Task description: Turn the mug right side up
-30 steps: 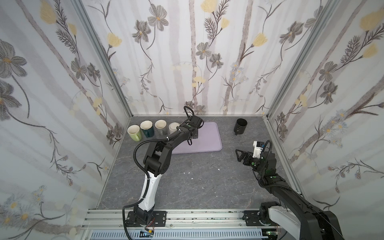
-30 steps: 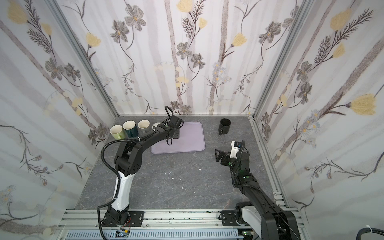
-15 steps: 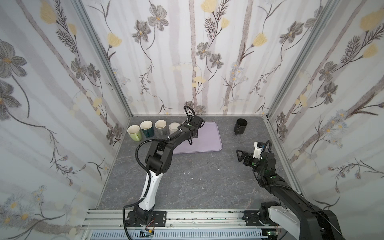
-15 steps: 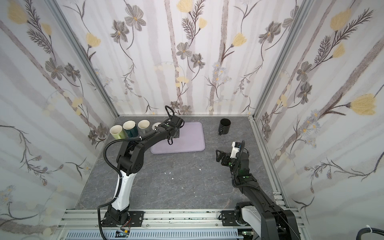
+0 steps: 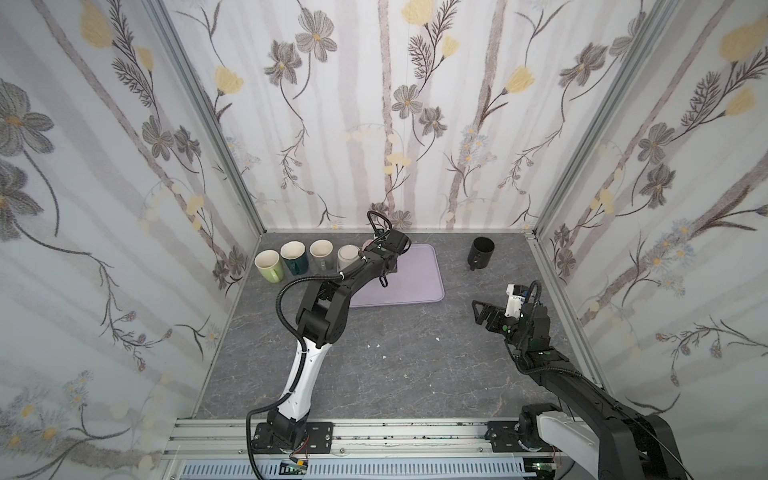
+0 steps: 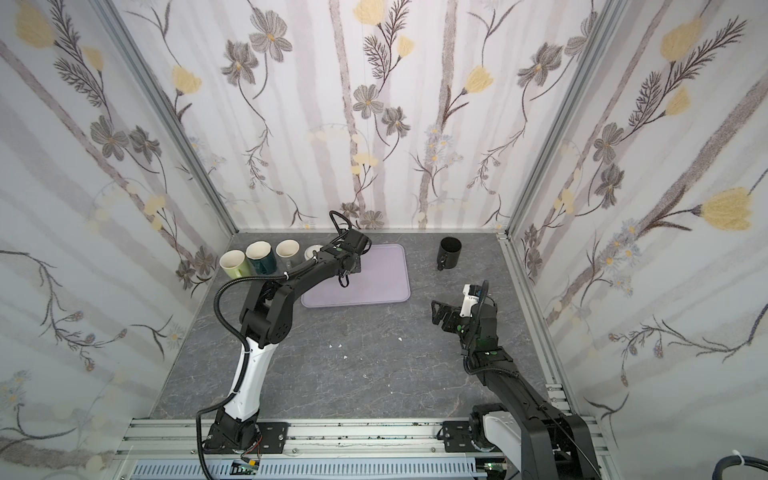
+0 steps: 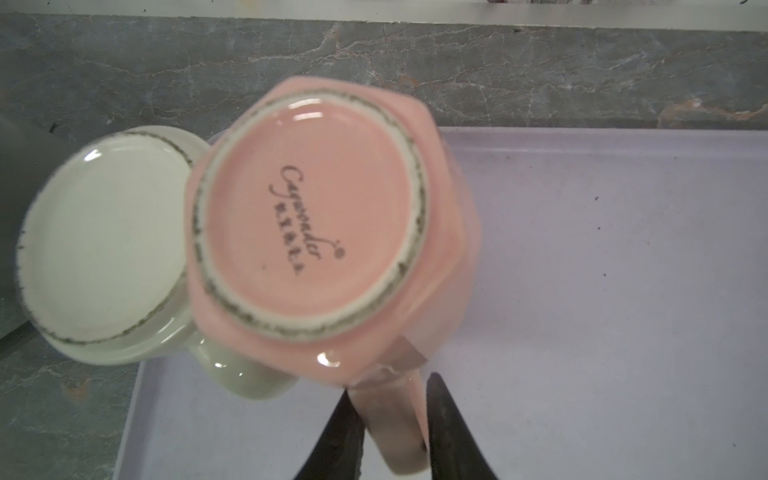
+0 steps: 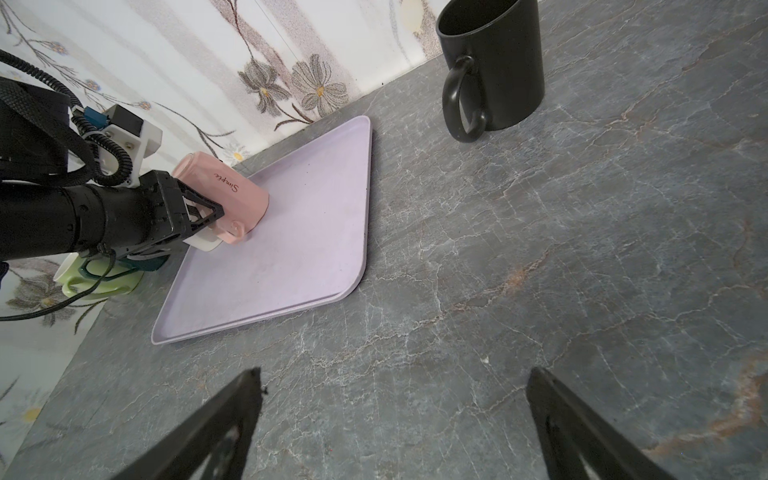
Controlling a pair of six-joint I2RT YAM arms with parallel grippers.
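Hardly anything had shifted from a second earlier. Both top views: left gripper (image 5: 377,251) sat over the lilac tray's (image 5: 415,286) far corner. Left wrist: it pinched the base-up pink mug's (image 7: 311,216) handle, so I'd lift clear of the white mug (image 7: 104,245) before rolling. Right wrist: right gripper (image 8: 395,424) was spread wide, idle.

Soft, even, bright light with faint shadows. Close above the left tool (image 7: 390,392), the pink mug (image 7: 316,208) looks blurred, with small glare spots.

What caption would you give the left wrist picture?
Black fingers clasp an upside-down pink ceramic mug by its handle, over a lilac tray.
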